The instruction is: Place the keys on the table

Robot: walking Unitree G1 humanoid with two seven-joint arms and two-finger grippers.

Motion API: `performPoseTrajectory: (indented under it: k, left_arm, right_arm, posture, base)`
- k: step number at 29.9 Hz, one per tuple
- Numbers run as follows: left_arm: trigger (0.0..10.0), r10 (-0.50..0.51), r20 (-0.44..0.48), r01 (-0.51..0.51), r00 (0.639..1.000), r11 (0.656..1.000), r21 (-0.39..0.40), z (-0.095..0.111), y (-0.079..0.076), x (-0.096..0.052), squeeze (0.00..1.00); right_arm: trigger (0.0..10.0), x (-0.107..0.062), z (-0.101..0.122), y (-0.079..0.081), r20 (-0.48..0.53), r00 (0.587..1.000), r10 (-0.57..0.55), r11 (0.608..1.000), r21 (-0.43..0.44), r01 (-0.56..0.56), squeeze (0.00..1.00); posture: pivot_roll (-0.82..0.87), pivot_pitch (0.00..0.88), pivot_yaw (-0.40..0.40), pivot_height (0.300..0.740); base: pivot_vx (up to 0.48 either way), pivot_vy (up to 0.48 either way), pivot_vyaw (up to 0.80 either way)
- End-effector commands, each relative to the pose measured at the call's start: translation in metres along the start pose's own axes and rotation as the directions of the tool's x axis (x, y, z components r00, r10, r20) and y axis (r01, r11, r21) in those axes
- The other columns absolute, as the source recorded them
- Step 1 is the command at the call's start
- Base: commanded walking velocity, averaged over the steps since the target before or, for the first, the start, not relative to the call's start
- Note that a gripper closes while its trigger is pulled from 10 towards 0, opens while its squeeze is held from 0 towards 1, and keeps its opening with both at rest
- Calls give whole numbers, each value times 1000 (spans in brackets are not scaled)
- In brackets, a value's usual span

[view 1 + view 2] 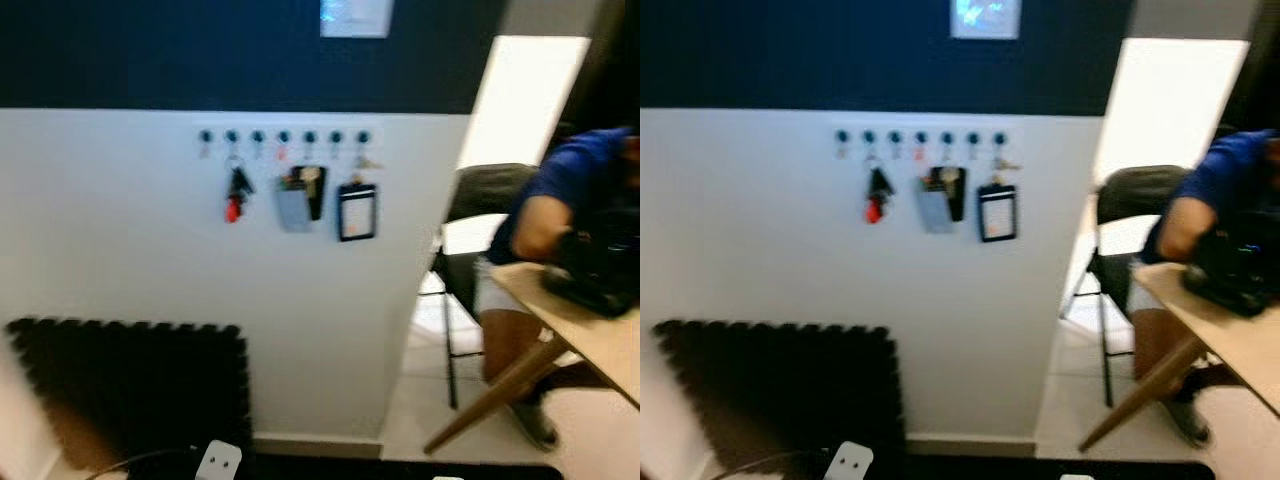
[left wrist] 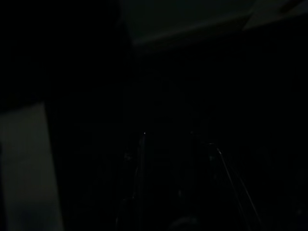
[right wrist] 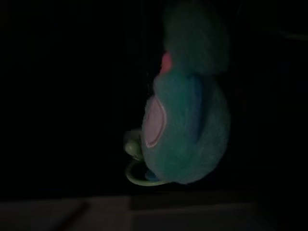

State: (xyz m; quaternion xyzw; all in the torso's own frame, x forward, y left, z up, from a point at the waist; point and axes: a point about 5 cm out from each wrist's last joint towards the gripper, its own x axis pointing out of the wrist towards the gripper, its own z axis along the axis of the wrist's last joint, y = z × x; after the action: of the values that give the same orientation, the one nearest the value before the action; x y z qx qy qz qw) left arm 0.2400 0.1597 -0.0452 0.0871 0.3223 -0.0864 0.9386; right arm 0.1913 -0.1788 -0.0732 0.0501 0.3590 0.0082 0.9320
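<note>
Keys (image 1: 238, 192) with the red tag are hanging on the hook rail (image 1: 284, 137) on the white wall, beside a grey pouch (image 1: 293, 209) and a badge holder (image 1: 357, 211), but I reckon the keys to place are on the teal plush keychain at my right gripper, so I need to turn right and take them to the wooden table (image 1: 590, 335) where a person (image 1: 560, 200) sits. Both arms hang low in the dark; the right wrist view has a teal plush toy (image 3: 187, 120) ahead, and I can't tell either gripper's jaws.

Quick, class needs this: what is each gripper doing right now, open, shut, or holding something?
Left gripper: too dark in its wrist view, cannot be told.
Right gripper: a teal plush keychain hangs before it; whether it grips it cannot be told.
</note>
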Motion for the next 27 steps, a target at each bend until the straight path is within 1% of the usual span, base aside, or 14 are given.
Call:
performPoseTrajectory:
  k: [1,3,13,18,25,27]
  left_arm:
    - [10000,6,-34,-6,999,1000,-11,-11,2,-3,0]
    - [10000,5,-34,-6,999,1000,-12,-11,2,-4,0]
    - [10000,-1,-32,0,999,1000,-17,-12,1,-4,0]
    - [10000,-2,-32,2,999,1000,-19,-12,2,-4,0]
    - [10000,-5,-30,5,1000,1000,-19,-13,2,-5,0]
    - [10000,-6,-29,5,1000,1000,-20,-13,2,-5,0]
  right_arm:
    - [10000,0,-1,4,-6,1000,11,1000,-5,-11,0]
    - [10000,0,-1,4,-5,1000,11,1000,-5,-11,0]
    - [10000,0,-1,4,-2,1000,14,1000,-8,-14,0]
    - [10000,0,-1,5,-3,1000,16,1000,-9,-16,0]
    - [10000,0,-1,5,-2,1000,18,1000,-11,-18,0]
    - [10000,0,-1,5,-2,1000,18,1000,-11,-18,0]
  posture:
    - [54,48,16,740]
    - [54,48,16,740]
    - [56,50,17,740]
    - [56,51,17,740]
    - [56,51,16,740]
    - [57,51,17,740]
  base:
    - [0,0,0]
    - [0,0,0]
    - [0,0,-800]
    - [0,0,0]
    - [0,0,-800]
    - [0,0,0]
